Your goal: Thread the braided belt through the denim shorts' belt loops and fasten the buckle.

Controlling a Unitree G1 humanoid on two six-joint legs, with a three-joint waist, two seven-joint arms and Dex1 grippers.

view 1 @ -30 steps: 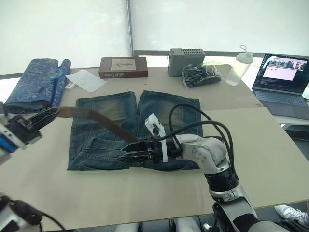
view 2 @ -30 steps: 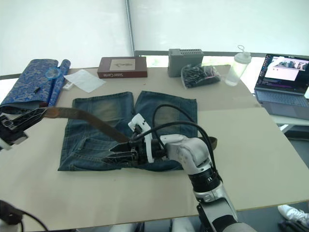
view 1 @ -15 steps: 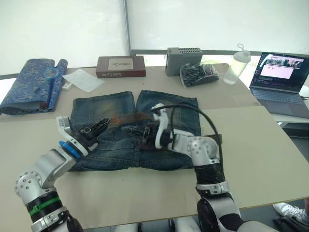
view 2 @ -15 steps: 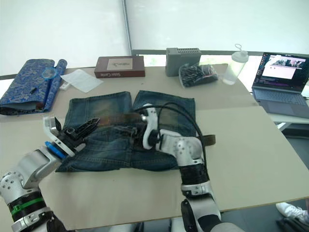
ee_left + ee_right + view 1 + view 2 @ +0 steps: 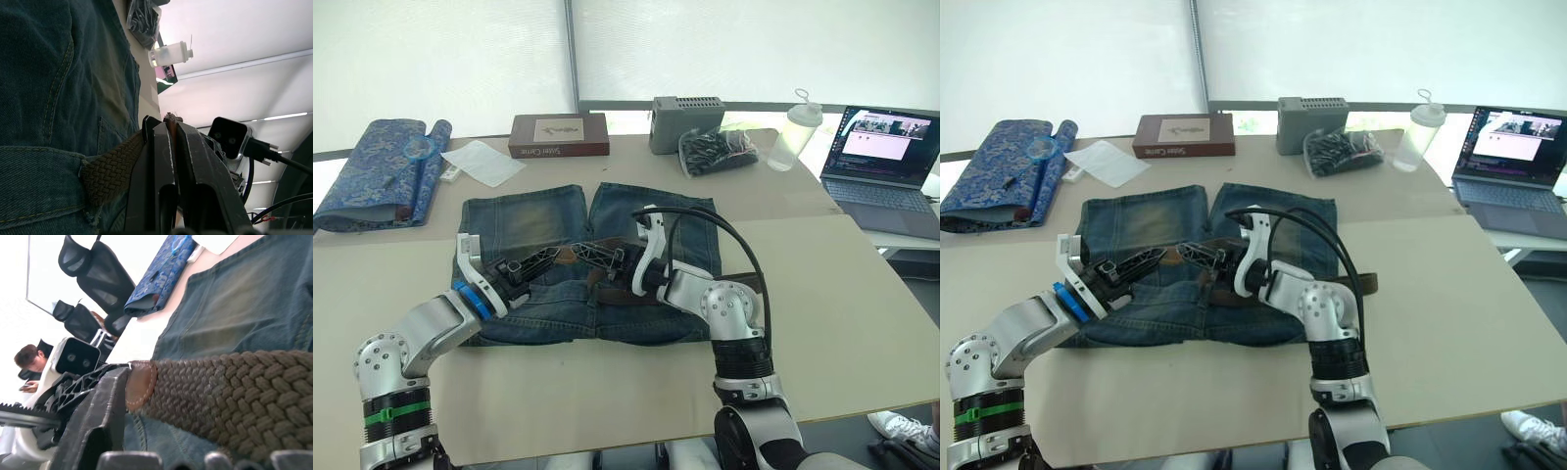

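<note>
My left gripper (image 5: 553, 258) pinches the braided belt (image 5: 220, 391) tip over the denim shorts (image 5: 524, 220), right gripper (image 5: 590, 253) state unclear, bare table (image 5: 842, 294) at 3 o'clock.

Head stereo pair looks fwd & down from 6 o'clock at the table (image 5: 862, 294), mid-distance; both eyes share the denim shorts (image 5: 524, 220) at centre, laptop (image 5: 881, 157) at 2 o'clock. L wrist cam: very close, low over the denim, facing the bottle (image 5: 171, 53). R wrist cam: close on the braided belt (image 5: 230, 391), facing the blue rolled cloth (image 5: 161, 274).
</note>
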